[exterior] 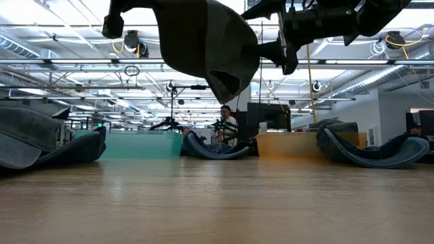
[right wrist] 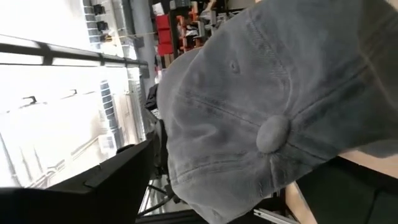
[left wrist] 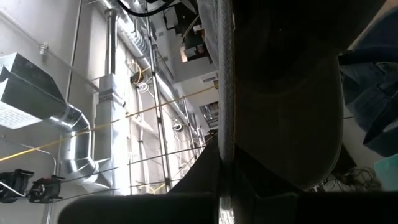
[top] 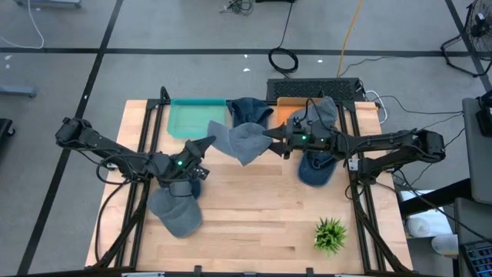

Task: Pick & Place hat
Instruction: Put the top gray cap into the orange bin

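Grey hat (top: 240, 141) — aloft (left gripper (top: 206, 144) clamped) — mid-table

Held hat (top: 240, 141) grey; far-centre hat (top: 250, 111) dark blue, right hat (top: 315, 169) navy; left bin (top: 189, 118) teal, right bin (top: 286, 110) orange; plant (top: 330, 235) green; table (top: 254, 215) light wood.

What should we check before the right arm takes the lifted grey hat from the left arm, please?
1. Left end effector shut on the grey hat: ok.
2. Hat lifted off the table: ok, the low view shows it hanging above the wood.
3. Right end effector open at the hat's edge: ok.
4. Hat fabric between the right fingers: cannot tell.
5. Teal tray free to receive it: ok, it looks bare.
6. Orange tray free: not ok, hats lie over it.
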`<action>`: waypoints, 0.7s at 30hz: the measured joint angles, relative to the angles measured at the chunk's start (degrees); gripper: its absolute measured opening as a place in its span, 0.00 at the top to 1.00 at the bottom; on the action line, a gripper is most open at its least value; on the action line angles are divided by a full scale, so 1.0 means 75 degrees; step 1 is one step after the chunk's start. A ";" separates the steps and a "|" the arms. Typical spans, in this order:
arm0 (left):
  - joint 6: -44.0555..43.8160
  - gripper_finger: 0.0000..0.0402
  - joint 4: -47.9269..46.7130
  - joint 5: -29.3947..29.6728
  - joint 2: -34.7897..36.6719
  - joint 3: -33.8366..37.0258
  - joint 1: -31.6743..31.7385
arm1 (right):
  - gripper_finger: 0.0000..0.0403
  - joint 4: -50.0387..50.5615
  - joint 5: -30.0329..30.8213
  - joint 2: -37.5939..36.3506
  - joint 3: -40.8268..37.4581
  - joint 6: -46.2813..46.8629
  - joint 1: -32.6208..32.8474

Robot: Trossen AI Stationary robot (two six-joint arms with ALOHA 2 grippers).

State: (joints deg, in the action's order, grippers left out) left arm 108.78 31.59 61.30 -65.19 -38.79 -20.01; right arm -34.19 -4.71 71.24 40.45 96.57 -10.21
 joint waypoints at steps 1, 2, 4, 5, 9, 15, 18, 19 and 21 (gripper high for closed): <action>-0.0034 0.98 0.0000 -0.0003 0.0000 0.0000 0.0000 | 0.13 -0.0041 -0.0003 0.0000 0.0000 0.0000 0.0004; -0.0058 0.98 0.0000 -0.0003 0.0000 0.0000 0.0000 | 0.15 -0.0046 -0.0006 0.0000 0.0000 0.0000 0.0004; -0.0071 0.98 0.0000 -0.0006 0.0000 0.0003 0.0000 | 0.19 -0.0036 -0.0006 0.0000 0.0000 0.0018 0.0007; -0.0066 0.98 -0.0003 -0.0028 0.0000 0.0000 0.0003 | 0.21 -0.0040 -0.0004 0.0000 0.0000 0.0051 0.0006; -0.0057 0.98 -0.0003 -0.0115 0.0000 0.0000 0.0002 | 0.34 -0.0042 -0.0001 0.0000 0.0000 0.0048 0.0007; -0.0178 0.98 -0.0416 -0.0119 -0.0002 0.0000 0.0015 | 0.59 -0.0039 0.0009 0.0000 0.0000 -0.0098 0.0060; -0.0181 0.97 -0.0714 -0.0119 -0.0003 0.0000 0.0062 | 0.74 -0.0039 0.0052 0.0000 0.0000 -0.0504 0.0060; -0.0203 0.97 -0.0811 -0.0120 -0.0003 0.0000 0.0087 | 0.79 -0.0041 0.0051 0.0000 0.0000 -0.0654 0.0060; -0.0264 0.98 -0.0929 -0.0136 -0.0006 0.0000 0.0147 | 0.91 -0.0043 0.0052 0.0000 0.0000 -0.1008 0.0060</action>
State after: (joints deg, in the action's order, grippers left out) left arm 106.80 24.63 60.28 -65.23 -38.79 -18.90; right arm -34.51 -4.32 71.24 40.45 89.02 -9.76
